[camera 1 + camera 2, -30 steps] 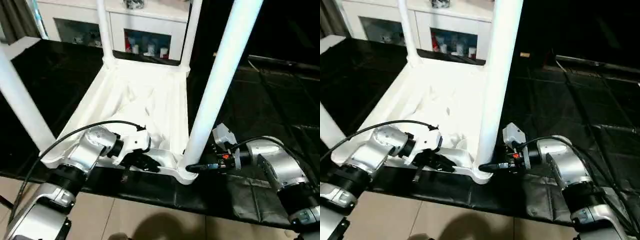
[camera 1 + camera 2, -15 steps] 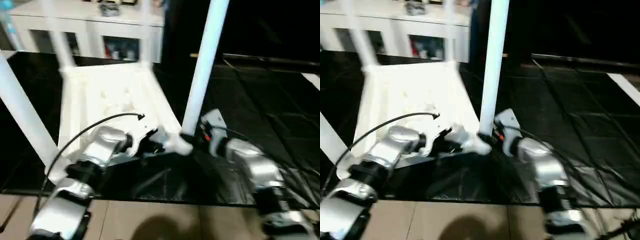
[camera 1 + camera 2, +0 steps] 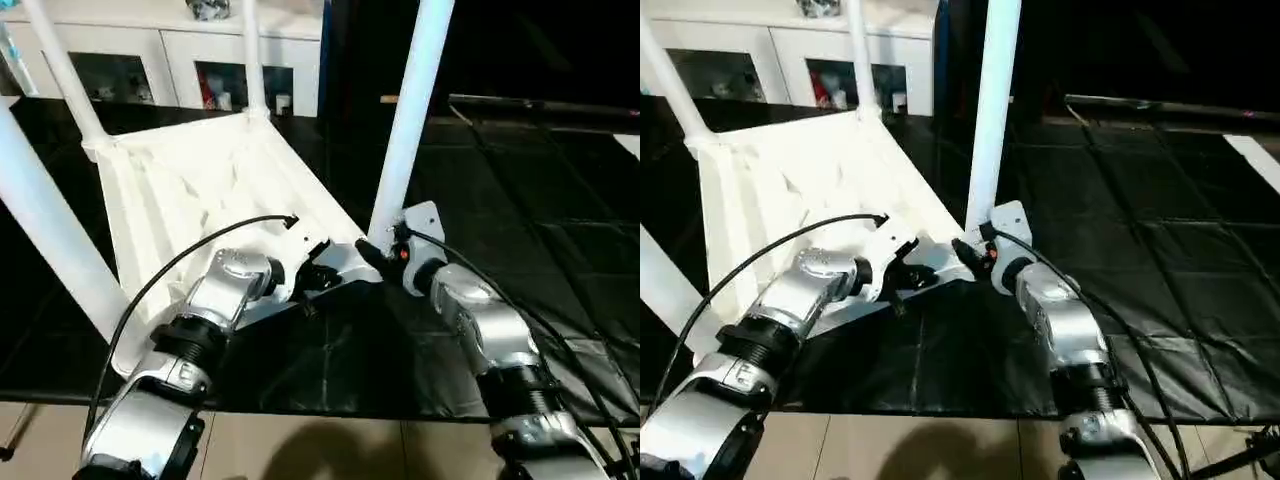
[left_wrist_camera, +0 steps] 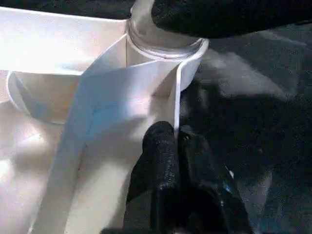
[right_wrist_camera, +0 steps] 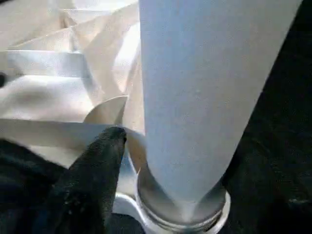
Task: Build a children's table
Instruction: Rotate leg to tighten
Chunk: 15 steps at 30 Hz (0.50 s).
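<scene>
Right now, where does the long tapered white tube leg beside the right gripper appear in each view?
Left eye view: the leg rises right of centre to the top edge.
Right eye view: leg just right of centre, upper half.
Left wrist view: leg base beyond the left gripper.
Right wrist view: leg close up.
Shared landmark: the round white corner socket holding its foot.

table [image 3: 190, 190]: smooth white plastic | forearms [image 3: 480, 325]: silver metal, glossy

A black tiled mat [image 3: 520, 200] carries the upturned white children's table [image 3: 200, 190].
</scene>
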Motion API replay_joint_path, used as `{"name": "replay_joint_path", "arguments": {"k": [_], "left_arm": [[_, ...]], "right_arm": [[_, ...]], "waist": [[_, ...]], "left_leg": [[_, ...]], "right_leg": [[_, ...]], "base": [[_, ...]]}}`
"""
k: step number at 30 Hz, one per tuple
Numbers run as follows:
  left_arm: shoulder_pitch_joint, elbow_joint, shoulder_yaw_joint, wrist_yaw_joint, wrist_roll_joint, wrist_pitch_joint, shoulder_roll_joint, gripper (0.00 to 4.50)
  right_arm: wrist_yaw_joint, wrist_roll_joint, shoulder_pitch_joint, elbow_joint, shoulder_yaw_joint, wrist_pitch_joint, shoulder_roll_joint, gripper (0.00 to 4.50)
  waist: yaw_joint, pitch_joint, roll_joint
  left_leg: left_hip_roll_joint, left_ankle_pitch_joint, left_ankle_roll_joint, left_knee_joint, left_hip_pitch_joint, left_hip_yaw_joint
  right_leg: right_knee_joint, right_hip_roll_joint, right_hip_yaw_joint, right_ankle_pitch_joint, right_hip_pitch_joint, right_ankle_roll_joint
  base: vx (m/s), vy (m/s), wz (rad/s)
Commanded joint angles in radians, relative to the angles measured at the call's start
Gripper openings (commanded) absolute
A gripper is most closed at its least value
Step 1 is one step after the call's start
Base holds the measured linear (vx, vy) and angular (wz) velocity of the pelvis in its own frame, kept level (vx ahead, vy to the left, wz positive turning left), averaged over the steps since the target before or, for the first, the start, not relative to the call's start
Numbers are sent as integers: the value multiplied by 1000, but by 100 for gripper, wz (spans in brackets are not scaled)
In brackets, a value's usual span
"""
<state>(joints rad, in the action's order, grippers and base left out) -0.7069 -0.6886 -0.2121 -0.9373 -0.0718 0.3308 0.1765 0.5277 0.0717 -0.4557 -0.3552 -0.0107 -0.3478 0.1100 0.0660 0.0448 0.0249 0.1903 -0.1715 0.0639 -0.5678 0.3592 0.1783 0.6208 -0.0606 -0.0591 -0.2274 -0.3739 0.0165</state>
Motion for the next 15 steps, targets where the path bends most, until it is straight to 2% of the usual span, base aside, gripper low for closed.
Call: {"name": "replay_joint_path", "arguments": {"k": [1, 4, 5, 7, 9, 10, 11, 15], "left_arm": [[5, 26, -26, -41, 38, -42, -21, 0], [21, 29, -53, -147, 26, -106, 43, 0], [22, 29, -56, -164, 24, -122, 53, 0], [24, 25, -61, -200, 23, -146, 74, 0], [28, 29, -69, -288, 34, -184, 109, 0], [28, 29, -69, -288, 34, -184, 109, 0], [32, 36, -79, -339, 42, -200, 125, 0], [38, 37, -96, -389, 41, -237, 146, 0]], "right_arm": [[140, 58, 24, 45, -91, -5, -13, 353], [272, 87, 47, 79, -82, 17, 86, 366], [292, 92, 48, 82, -79, 20, 101, 391], [351, 105, 53, 91, -81, 17, 139, 401], [480, 125, 69, 110, -92, 20, 220, 413], [480, 125, 69, 110, -92, 20, 220, 428], [532, 135, 70, 108, -89, 26, 253, 440], [595, 148, 64, 98, -86, 25, 290, 448]], "waist": [[7, -53, 3], [8, -55, -5], [8, -57, -3], [10, -59, -1], [18, -60, 3], [25, -61, 1], [26, -60, 5], [37, -61, 2]], "left_leg": [[45, -144, -53, 58, -8, -16], [47, -136, -63, 57, -8, -16], [47, -126, -68, 55, -6, -15], [47, -108, -75, 52, -5, -14], [48, -93, -93, 48, -5, -13], [48, -83, -99, 47, -5, -12], [50, -82, -101, 48, -5, -11], [53, -88, -96, 46, -5, -11]], "right_leg": [[-79, -88, 54, -41, 44, 207], [-75, -88, 53, 6, 46, 219], [-72, -88, 53, 36, 47, 228], [-67, -88, 52, 70, 48, 239], [-65, -87, 50, 100, 50, 242], [-61, -87, 50, 116, 49, 248], [-60, -86, 49, 116, 48, 250], [-57, -88, 45, 99, 44, 259]], "base": [[0, 0, 0], [0, 0, 0], [0, 0, 0], [0, 0, 0], [0, 0, 0], [0, 0, 0], [0, 0, 0], [0, 0, 0]]}}
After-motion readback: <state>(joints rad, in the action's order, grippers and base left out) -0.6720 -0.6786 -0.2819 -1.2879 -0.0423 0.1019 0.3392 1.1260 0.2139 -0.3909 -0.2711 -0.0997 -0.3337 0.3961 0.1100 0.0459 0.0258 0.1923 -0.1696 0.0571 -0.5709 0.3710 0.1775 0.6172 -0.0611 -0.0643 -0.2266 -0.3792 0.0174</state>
